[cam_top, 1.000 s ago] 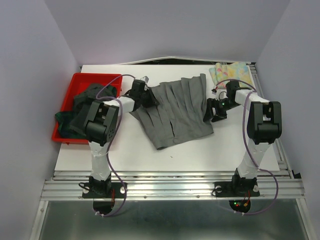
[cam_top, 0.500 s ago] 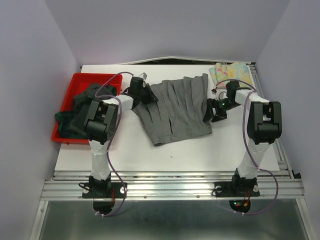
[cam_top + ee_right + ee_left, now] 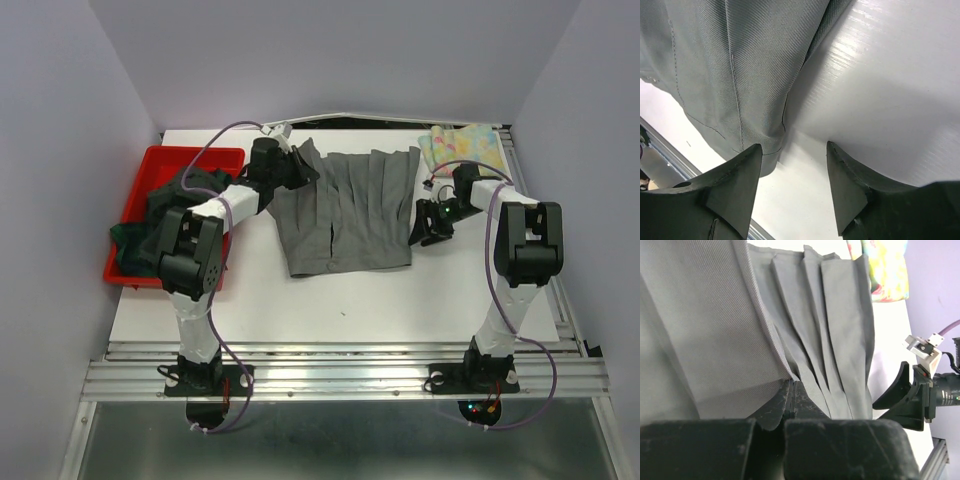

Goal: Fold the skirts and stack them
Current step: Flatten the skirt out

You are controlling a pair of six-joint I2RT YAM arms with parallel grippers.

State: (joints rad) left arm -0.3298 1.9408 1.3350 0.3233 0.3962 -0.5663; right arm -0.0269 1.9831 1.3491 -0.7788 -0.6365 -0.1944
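Observation:
A grey pleated skirt (image 3: 350,210) lies spread flat mid-table. My left gripper (image 3: 302,168) is shut on its far left corner; in the left wrist view the jaws (image 3: 791,384) pinch a lifted fold of the grey cloth (image 3: 715,315). My right gripper (image 3: 420,235) stands open at the skirt's right edge. In its wrist view the gripper (image 3: 794,146) straddles the hem corner (image 3: 740,75), one finger over the cloth, the other over bare table. A folded pastel floral skirt (image 3: 462,147) lies at the far right corner. Dark skirts (image 3: 165,205) fill the bin.
The red plastic bin (image 3: 135,190) sits at the table's left edge, next to my left arm. The white table (image 3: 350,300) ends at a metal rail near the arm bases. The floral skirt (image 3: 887,270) shows at the top of the left wrist view.
My left gripper closed on the skirt's corner and drew it up and toward the far side, straightening the skirt. The right jaws narrowed a little beside the right edge.

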